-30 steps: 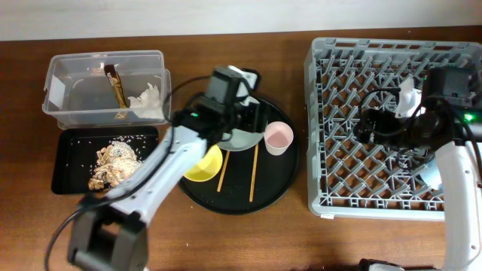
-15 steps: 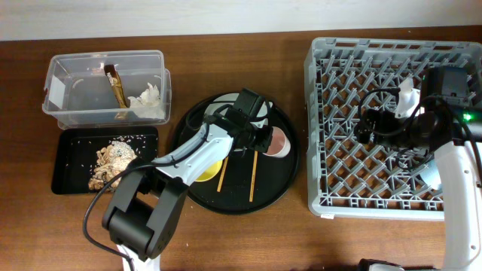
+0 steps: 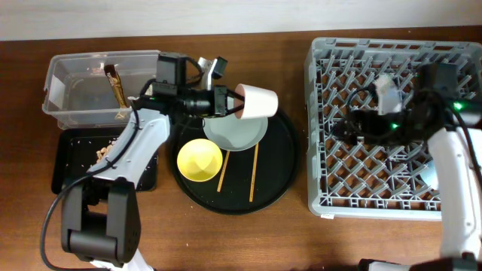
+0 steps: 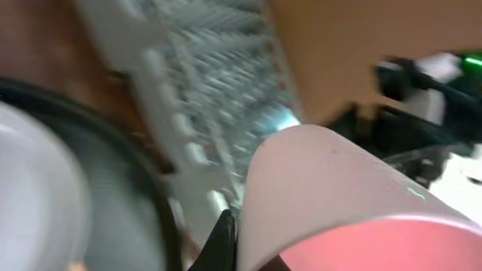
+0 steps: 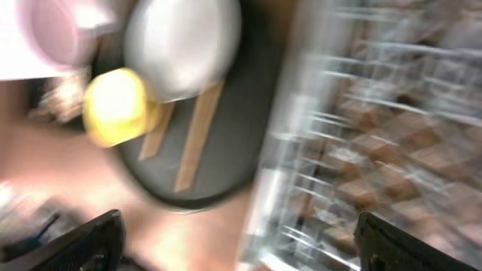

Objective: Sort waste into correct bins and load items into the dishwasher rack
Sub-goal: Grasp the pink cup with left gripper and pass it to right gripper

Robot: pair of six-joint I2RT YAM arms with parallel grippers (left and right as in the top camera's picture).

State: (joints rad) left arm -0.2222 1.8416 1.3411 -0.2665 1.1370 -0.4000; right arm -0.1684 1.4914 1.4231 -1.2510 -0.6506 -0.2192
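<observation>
Brown wooden counter, pale wall along its far edge. Your left claw is clamped on the pink cup, holding it on its side in the air above the far rim of the round black tray, mouth toward the arm. The left wrist view is blurred but shows a dark finger pressed against the cup wall. On that tray, mid-counter: the pale green plate, the yellow bowl just beside it toward the near edge, and two chopsticks lying roughly parallel. Far-left corner: the clear tub with the wrapper stick inside; the shallow black tray sits against its near side, food scraps partly hidden under your left arm. The dishwasher rack fills the right end of the counter. Your right claw hangs over the rack's middle – fingers spread wide, nothing between them. A pale blue shape inside the rack near the right edge is likely the blue cup – too hidden to confirm.
</observation>
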